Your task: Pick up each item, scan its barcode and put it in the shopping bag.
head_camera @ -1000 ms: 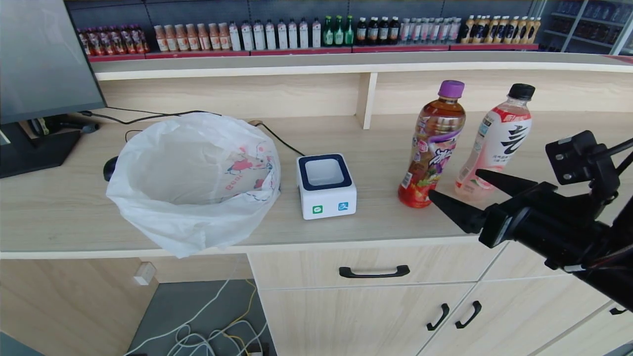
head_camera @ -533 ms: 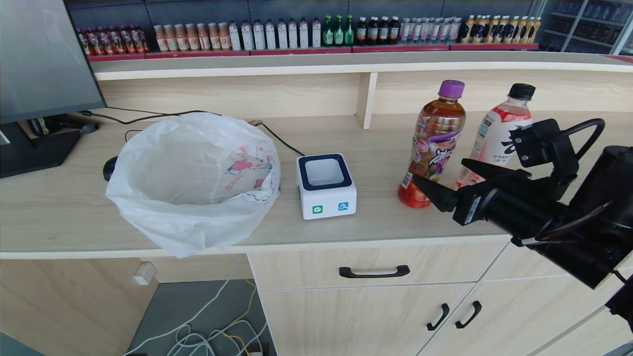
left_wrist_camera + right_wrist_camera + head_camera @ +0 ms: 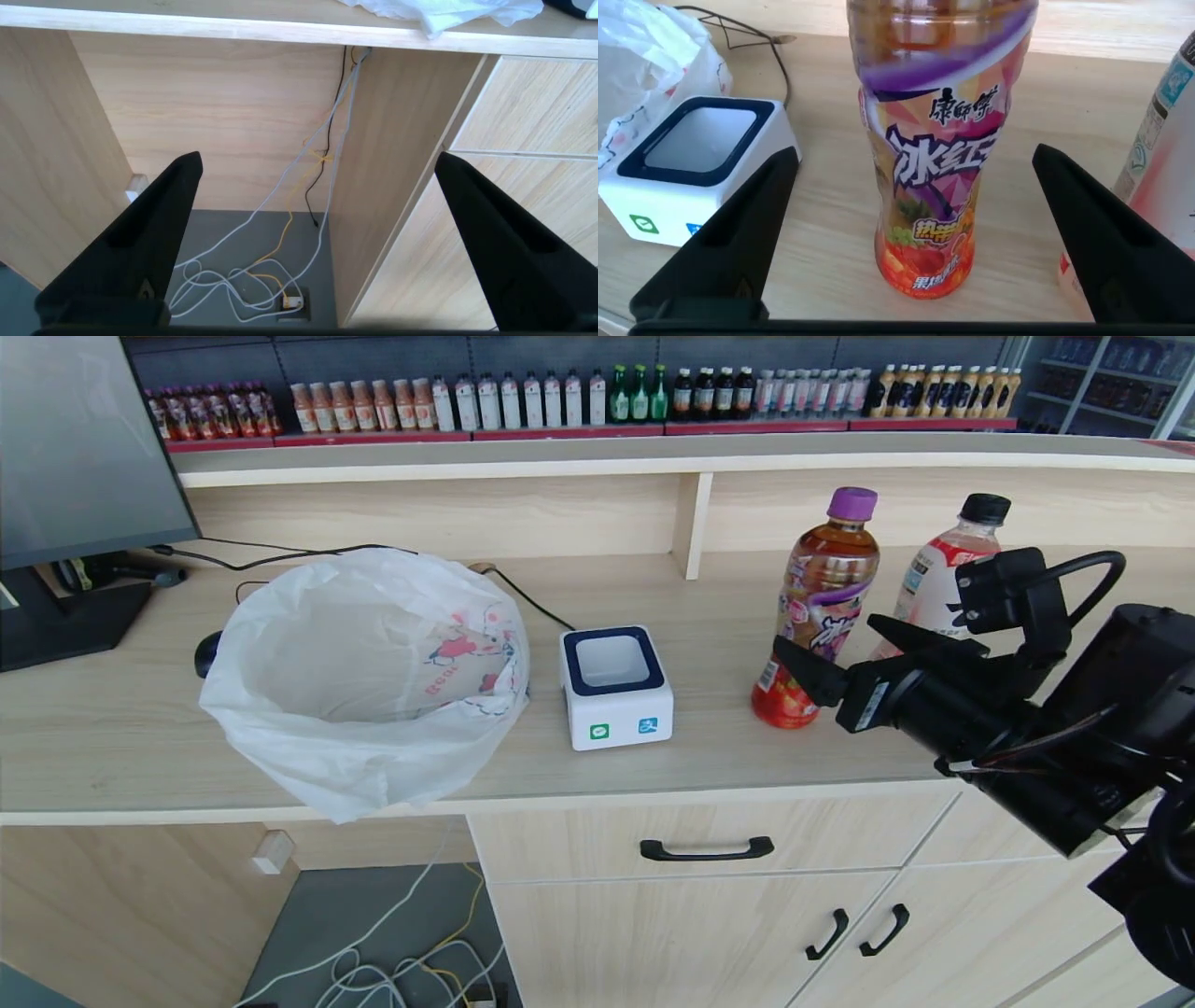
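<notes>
A tea bottle with a purple cap [image 3: 822, 607] stands upright on the wooden counter [image 3: 709, 747]. A pale pink bottle with a black cap [image 3: 936, 581] is just to its right. My right gripper [image 3: 829, 637] is open at the level of the tea bottle's lower half, and the tea bottle [image 3: 938, 140] stands centred just ahead of the right gripper [image 3: 915, 154], untouched. The white scanner [image 3: 615, 686] sits mid-counter, with the open white shopping bag [image 3: 369, 672] to its left. My left gripper [image 3: 318, 159] hangs open in front of the counter, holding nothing.
A monitor [image 3: 84, 448] stands at the counter's far left, with cables behind the bag. A raised shelf with a divider [image 3: 691, 523] backs the counter. Drawers with black handles [image 3: 707, 848] are below. Loose cables [image 3: 271, 271] lie on the floor under the counter.
My right gripper has moved slightly to the left, by the tea bottle. Bottles, scanner and bag have stayed put.
</notes>
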